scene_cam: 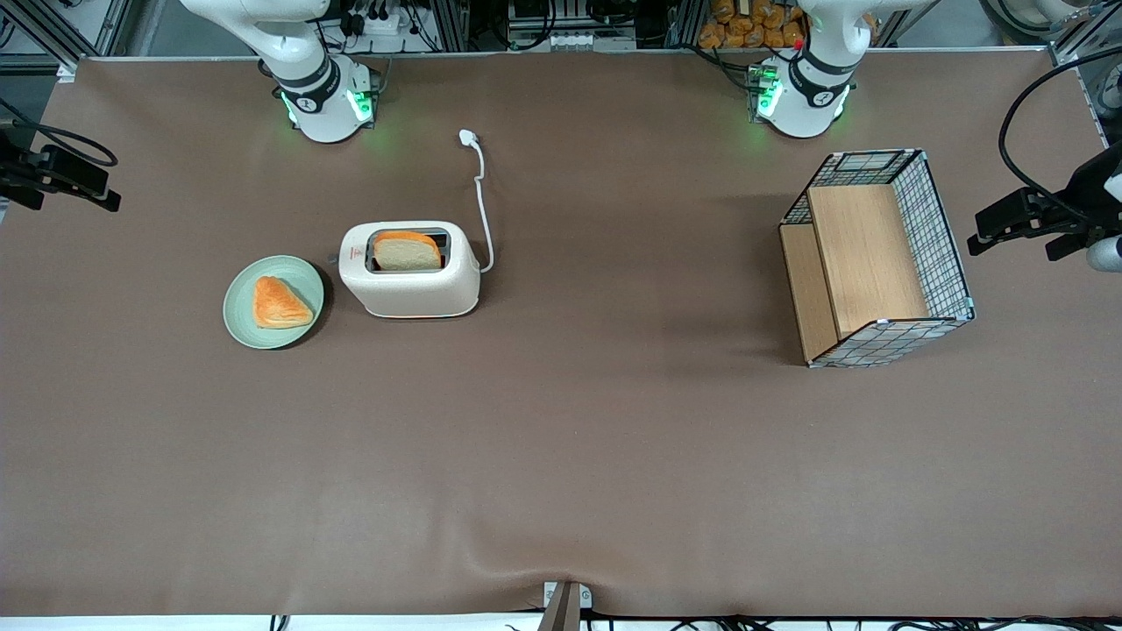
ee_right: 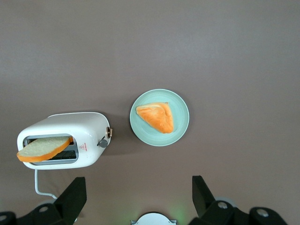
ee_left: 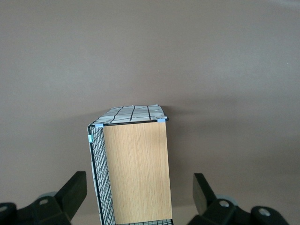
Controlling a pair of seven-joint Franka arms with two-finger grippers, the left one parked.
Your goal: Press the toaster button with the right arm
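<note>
Cream-white rounded toaster (scene_cam: 410, 282), bread slice (scene_cam: 407, 251) in slot, grey button (ee_right: 102, 143) on logo end, gripper (ee_right: 138, 199) high above, fingers wide apart

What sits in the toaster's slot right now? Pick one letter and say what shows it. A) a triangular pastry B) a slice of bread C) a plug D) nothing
B: a slice of bread stands in the slot of the toaster, while the triangular pastry lies on the green plate beside it. The claw hangs open above the table, touching nothing.

Glossy plastic toaster (scene_cam: 410, 280), matt tablecloth (scene_cam: 561, 456)
</note>
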